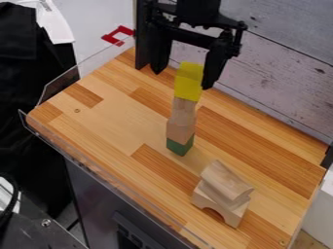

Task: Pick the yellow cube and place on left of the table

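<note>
Gripper (182,80) open near table's (110,121) wall-side edge; yellow cube (189,87) between spread fingers, nearer one, topping block stack (181,121).

Bare wood lay open on the table (107,121) from the tower toward the view's left and lower left, room enough for a low pass. Midway stood the tower, a green block (180,147) at its foot, pale wooden blocks (181,119) above and the yellow cube (189,81) at the top, barring any low crossing there. Nearer the camera, stacked wooden blocks over an arch block (223,212) stood in the way. A plank wall (286,63) bounded the far side.
</note>
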Controlling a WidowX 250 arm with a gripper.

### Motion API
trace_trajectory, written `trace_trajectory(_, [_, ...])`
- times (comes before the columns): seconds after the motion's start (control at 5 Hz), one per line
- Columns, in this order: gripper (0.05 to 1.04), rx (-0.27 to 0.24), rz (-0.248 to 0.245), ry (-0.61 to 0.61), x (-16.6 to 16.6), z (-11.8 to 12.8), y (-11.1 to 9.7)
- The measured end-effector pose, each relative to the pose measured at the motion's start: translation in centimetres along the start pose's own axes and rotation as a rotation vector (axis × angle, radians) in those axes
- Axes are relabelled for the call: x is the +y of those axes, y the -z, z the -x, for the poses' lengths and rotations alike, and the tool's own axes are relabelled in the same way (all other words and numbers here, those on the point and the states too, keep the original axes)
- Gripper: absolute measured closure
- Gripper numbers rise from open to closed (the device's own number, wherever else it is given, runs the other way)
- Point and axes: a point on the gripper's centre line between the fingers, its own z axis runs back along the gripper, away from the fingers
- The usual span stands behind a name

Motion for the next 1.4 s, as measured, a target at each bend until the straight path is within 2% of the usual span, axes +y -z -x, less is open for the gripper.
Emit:
trace_trajectory(0.4, [0.114, 0.024, 0.034, -0.043, 0.3, -0.6, 1.1])
trace_trajectory(0.6, [0.393, 0.027, 0.048, -0.063, 0.3, -0.8, 1.7])
trace_trajectory(0.8, [0.523, 0.024, 0.054, -0.070, 0.3, -0.9, 1.7])
trace_trajectory(1.0, [0.523, 0.030, 0.062, -0.073, 0.2, -0.8, 1.7])
trace_trajectory(1.2, [0.523, 0.041, 0.046, -0.097, 0.3, -0.3, 0.8])
trace_trajectory(1.4, [0.523, -0.003, 0.019, -0.114, 1.0, 0.3, -1.0])
